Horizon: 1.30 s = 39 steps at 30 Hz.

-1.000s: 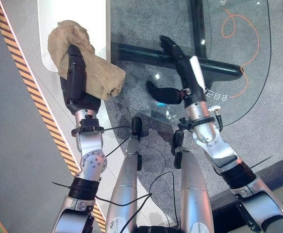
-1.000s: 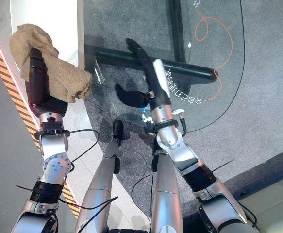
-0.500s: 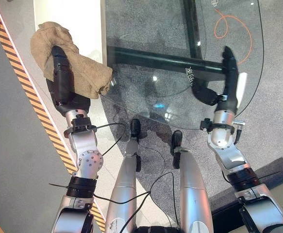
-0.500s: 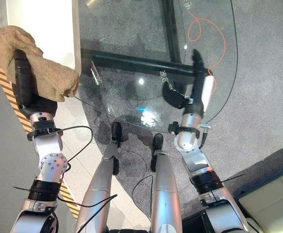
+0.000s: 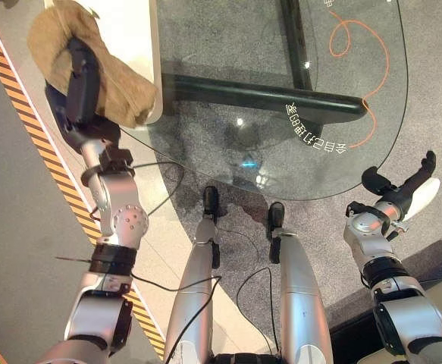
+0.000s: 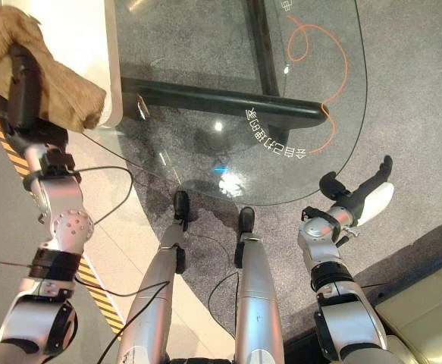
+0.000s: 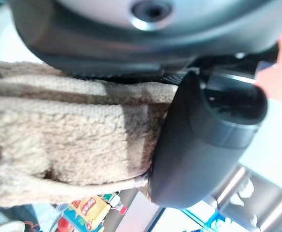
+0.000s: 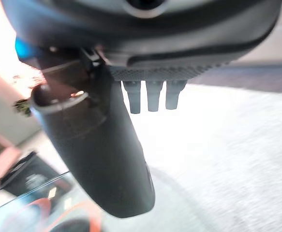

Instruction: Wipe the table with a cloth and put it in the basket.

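Right hand (image 5: 402, 189) — fingers straight — now off the glass table (image 5: 281, 91) (left hand (image 5: 80, 83) clutching cloth (image 5: 122, 95)).

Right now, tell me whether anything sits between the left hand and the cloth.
Nothing does. The left hand already has the tan cloth: the left wrist view shows the thumb pressed against it. It is held off the left edge of the glass table. The right hand hangs open off the table's right edge, holding nothing.

A short line of white characters (image 5: 315, 130) is printed on the glass bench (image 5: 228, 114), near its front right edge beside the orange printed line. It appears reversed and cannot be read. More white print (image 5: 331, 4) sits farther back, also unreadable.
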### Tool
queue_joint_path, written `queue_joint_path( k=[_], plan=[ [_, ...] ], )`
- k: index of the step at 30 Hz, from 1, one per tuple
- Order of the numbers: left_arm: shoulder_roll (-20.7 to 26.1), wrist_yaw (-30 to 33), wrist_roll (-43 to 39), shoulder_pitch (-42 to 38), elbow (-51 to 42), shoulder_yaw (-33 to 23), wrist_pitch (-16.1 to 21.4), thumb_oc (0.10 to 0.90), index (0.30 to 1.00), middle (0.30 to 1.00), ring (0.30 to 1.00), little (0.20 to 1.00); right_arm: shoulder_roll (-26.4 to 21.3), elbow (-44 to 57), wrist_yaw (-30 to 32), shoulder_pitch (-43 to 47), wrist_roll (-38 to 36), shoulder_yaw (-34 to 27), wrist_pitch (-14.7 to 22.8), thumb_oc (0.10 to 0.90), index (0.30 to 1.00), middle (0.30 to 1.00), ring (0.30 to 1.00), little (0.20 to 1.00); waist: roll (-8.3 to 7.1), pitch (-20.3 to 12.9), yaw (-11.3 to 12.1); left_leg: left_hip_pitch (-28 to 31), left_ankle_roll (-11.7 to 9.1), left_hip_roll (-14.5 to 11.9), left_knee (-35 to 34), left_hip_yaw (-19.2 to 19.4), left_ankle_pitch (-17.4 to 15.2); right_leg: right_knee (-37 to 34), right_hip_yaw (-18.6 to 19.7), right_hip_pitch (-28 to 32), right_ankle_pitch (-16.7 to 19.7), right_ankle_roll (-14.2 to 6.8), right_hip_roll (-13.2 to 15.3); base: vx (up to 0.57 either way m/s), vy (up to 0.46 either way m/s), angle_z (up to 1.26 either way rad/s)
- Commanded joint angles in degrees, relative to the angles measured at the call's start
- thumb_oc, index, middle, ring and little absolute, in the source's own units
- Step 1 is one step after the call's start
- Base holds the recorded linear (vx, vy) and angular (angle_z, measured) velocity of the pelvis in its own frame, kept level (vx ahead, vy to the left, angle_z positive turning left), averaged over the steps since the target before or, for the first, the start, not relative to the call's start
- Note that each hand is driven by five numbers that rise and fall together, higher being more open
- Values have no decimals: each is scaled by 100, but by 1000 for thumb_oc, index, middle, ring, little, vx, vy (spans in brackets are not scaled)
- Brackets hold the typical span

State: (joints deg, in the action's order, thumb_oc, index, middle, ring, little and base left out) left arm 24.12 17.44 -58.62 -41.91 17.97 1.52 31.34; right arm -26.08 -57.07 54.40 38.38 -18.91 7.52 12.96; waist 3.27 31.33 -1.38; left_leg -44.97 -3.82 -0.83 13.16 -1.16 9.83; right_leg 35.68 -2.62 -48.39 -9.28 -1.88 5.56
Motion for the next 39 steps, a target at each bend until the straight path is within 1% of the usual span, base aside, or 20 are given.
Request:
queue_joint_path(
  k=[1, 2, 6, 10, 11, 15, 18, 22, 24, 27, 30, 31, 36, 37, 39],
  plan=[
    [564, 338, 824, -987, -53, -195, 805, 100, 300, 300, 300, 200, -449, -351, -48, 44, -262, -5, 362, 800, 900, 900, 900, 900, -34, -154, 6, 117, 354, 434, 756, 284, -1134, -1370, -74, 233, 839, -58, -420, 0, 0, 0],
    [694, 500, 885, -1213, 167, -106, 797, 100, 300, 300, 300, 200, -481, -621, -190, 62, -356, 36, 359, 800, 900, 900, 900, 900, -25, -154, -19, 112, 352, 421, 767, 293, -1140, -1371, -64, 225, 838, -50, -418, 2, 24, -3],
    [946, 773, 987, -1594, 603, 66, 830, 100, 300, 300, 300, 200, -516, -1071, -473, 97, -429, 109, 332, 800, 900, 900, 900, 900, -13, -154, -67, 109, 349, 395, 770, 320, -1151, -1367, -50, 204, 828, -36, -420, 5, 21, -5],
    [1190, 1071, 1198, -1921, 1109, 245, 858, 100, 300, 300, 300, 200, -517, -1274, -625, 113, -327, 227, 124, 800, 900, 900, 900, 900, -19, -154, -116, 109, 341, 375, 792, 343, -1162, -1353, -41, 192, 815, -23, -421, 1, 10, -2],
    [1276, 1165, 1287, -2039, 1293, 323, 840, 100, 300, 300, 300, 200, -540, -1359, -733, 138, -348, 278, 33, 800, 900, 900, 900, 900, -23, -154, -127, 120, 334, 370, 782, 345, -1158, -1360, -46, 202, 808, -19, -419, 4, 27, -5],
    [1460, 1546, 1663, -2317, 1736, 518, 759, 100, 300, 300, 300, 200, -540, -1505, -1083, 158, -337, 405, -140, 800, 900, 900, 900, 900, -29, -154, -166, 130, 318, 353, 764, 358, -1151, -1367, -40, 201, 795, -8, -424, 2, 25, -3],
    [1691, 2005, 2098, -2627, 2266, 780, 565, 100, 300, 300, 300, 200, -543, -1665, -1403, 141, -345, 559, -309, 800, 900, 900, 900, 900, -29, -154, -210, 115, 295, 333, 747, 366, -1139, -1378, -25, 178, 786, 0, -427, 1, 41, -5],
    [1878, 2488, 2380, -3010, 2909, 1116, 415, 100, 300, 300, 300, 200, -513, -1799, -1694, 84, -373, 697, -336, 800, 900, 900, 900, 900, -38, -154, -278, 102, 285, 319, 732, 373, -1126, -1375, -7, 145, 781, 7, -434, 5, 44, -4],
    [1934, 2687, 2505, -3154, 3152, 1233, 305, 100, 300, 300, 300, 200, -486, -1833, -1745, 72, -337, 762, -328, 800, 900, 900, 900, 900, -50, -154, -298, 98, 284, 314, 731, 375, -1121, -1373, -4, 137, 779, 12, -438, 4, 37, -1],
    [2038, 3071, 2859, -3379, 3581, 1445, 15, 100, 300, 300, 300, 200, -448, -1822, -1819, 31, -338, 854, -314, 800, 900, 900, 900, 900, -75, -154, -349, 89, 276, 304, 745, 382, -1120, -1370, 13, 119, 783, 14, -447, 1, 11, 0],
    [2108, 3252, 3103, -3511, 3880, 1533, -179, 100, 300, 300, 300, 200, -404, -1815, -1799, 36, -357, 935, -298, 800, 900, 900, 900, 900, -79, -154, -376, 84, 272, 306, 735, 374, -1118, -1356, 33, 97, 775, 20, -470, 0, 0, 0],
    [2129, 3324, 3207, -3575, 4005, 1583, -313, 100, 300, 300, 300, 200, -397, -1809, -1801, 47, -356, 964, -292, 800, 900, 900, 900, 900, -82, -154, -390, 84, 272, 310, 728, 374, -1114, -1358, 41, 91, 774, 19, -478, 0, 0, 0],
    [2208, 3322, 3392, -3726, 4378, 1715, -672, 100, 300, 300, 300, 200, -410, -1756, -1816, 113, -378, 1038, -302, 800, 900, 900, 900, 900, -106, -154, -411, 44, 256, 296, 728, 376, -1095, -1352, 44, 52, 776, 17, -493, 0, 0, 0],
    [2228, 3320, 3420, -3758, 4479, 1742, -789, 100, 300, 300, 300, 200, -409, -1751, -1833, 127, -362, 1051, -276, 800, 900, 900, 900, 900, -114, -154, -418, 29, 250, 290, 721, 373, -1091, -1360, 46, 39, 783, 10, -494, 0, 0, 0],
    [2247, 3293, 3483, -3789, 4564, 1757, -887, 100, 300, 300, 300, 200, -399, -1742, -1869, 127, -331, 1059, -259, 800, 900, 900, 900, 900, -125, -154, -425, 10, 245, 286, 718, 367, -1090, -1359, 51, 18, 786, 6, -500, 0, 0, 0]
  ],
)
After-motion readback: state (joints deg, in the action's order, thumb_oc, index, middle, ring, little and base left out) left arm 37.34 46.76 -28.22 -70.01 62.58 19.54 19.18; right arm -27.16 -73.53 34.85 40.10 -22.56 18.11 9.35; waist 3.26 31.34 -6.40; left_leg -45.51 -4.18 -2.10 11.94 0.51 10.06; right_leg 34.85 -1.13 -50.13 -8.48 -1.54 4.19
